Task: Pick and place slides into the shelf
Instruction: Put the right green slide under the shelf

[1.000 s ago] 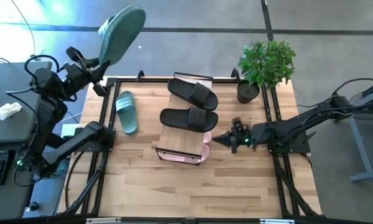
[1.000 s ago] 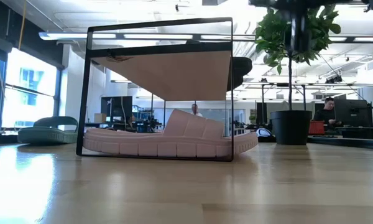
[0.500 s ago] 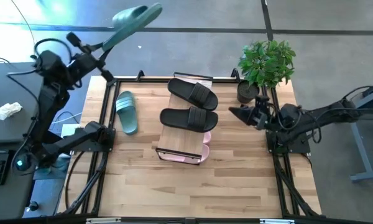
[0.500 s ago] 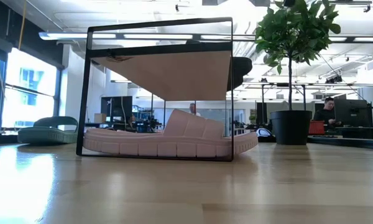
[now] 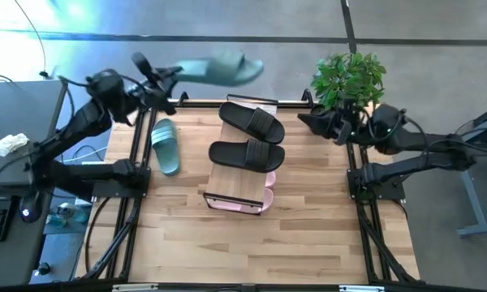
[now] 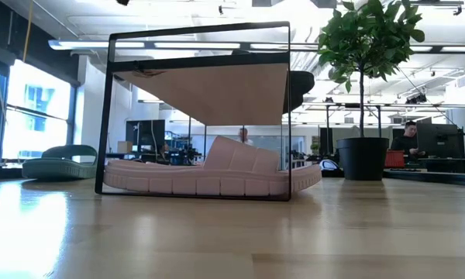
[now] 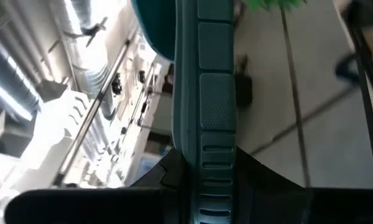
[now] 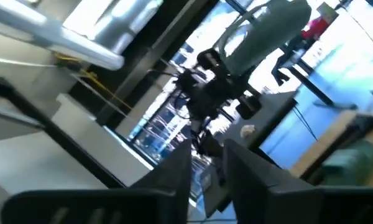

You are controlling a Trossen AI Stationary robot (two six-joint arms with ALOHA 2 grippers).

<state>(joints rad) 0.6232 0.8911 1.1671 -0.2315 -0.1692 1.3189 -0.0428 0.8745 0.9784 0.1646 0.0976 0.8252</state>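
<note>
My left gripper [image 5: 170,78] is shut on a dull green slide [image 5: 221,69], carried in the air over the table's far edge, left of the shelf. Its mate [image 5: 165,146] lies sole-down on the table, left of the shelf [image 5: 227,182], and appears again in the low view [image 6: 58,164]. Two black slides [image 5: 252,120] [image 5: 246,154] rest on the shelf's plank top. Pale pink slides [image 6: 217,174] lie on the table under it. My right gripper [image 5: 302,122] hovers by the plant pot, its fingers a narrow gap apart [image 8: 207,149], holding nothing. My left gripper pinches the green slide's sole at the end nearest the arm [image 7: 205,177], one finger on each face. The ribbed side edge [image 7: 214,106] runs straight out from between the fingers. The slide is lifted clear, roughly level, and points toward the table's right.
A potted plant [image 5: 347,81] stands at the table's far right corner, close to my right gripper. Black rails [image 5: 134,162] run along the table's left and right sides. Bare wood lies in front of the shelf [image 5: 252,243]. A person [image 6: 407,139] sits in the room behind.
My left arm has swung the green slide from beyond the far left corner toward the right along the far edge. The slide has tipped from steeply raised to roughly level. My right gripper has drawn back from the shelf's right side toward the far right corner, by the plant.
</note>
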